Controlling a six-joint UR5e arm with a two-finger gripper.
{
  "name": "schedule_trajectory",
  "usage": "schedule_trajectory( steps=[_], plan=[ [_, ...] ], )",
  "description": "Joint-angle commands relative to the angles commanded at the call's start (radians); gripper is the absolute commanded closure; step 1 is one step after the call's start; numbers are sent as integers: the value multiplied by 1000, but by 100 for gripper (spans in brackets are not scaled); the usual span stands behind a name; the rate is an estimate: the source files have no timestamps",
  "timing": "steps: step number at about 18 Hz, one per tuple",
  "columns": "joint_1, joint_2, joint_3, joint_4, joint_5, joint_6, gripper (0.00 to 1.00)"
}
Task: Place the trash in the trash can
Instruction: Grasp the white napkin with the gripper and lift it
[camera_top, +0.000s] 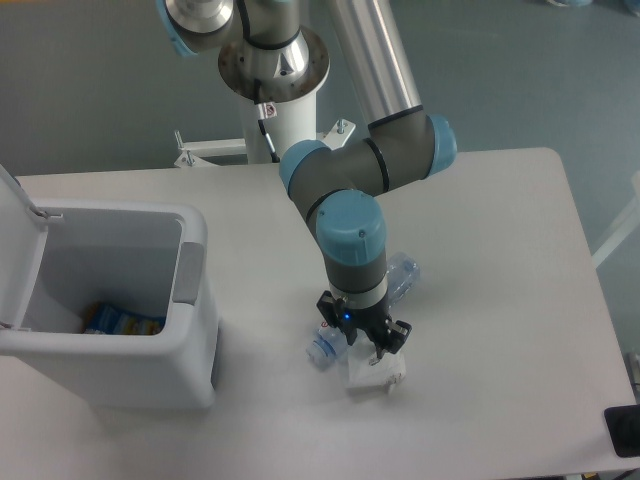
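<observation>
- The wrapper (376, 372) lies on the desk (490, 260), directly under the claw (368, 350).
- The bottle (400, 277) lies just behind, partly hidden by the arm.
- Claw fingers spread over the wrapper.
- The bin (195, 300) stands well left, lid open.

White table (500, 230) (rounded corners) on a grey-blue floor (90, 80).

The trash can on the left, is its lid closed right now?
No. The trash can has its lid swung up on the left, so you can see into the bin, where something blue and yellow lies.
</observation>
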Motion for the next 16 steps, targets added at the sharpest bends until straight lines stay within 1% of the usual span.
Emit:
schedule_trajectory(
  steps=[1, 2, 4, 6, 7, 11, 13, 14, 16],
  plan=[
    [6, 2, 26, -11, -21, -23, 100],
    [14, 2, 46, -15, -69, -52, 100],
    [40, 3, 63, -18, -211, -110, 100],
    [69, 8, 72, -18, -320, -143, 100],
    [72, 9, 80, -18, -348, -158, 100],
    [86, 24, 98, -17, -390, -216, 100],
    [100, 52, 117, -17, -455, -255, 100],
    [116, 63, 118, -17, -501, -281, 100],
    [127, 100, 127, -17, -599, -325, 100]
  ],
)
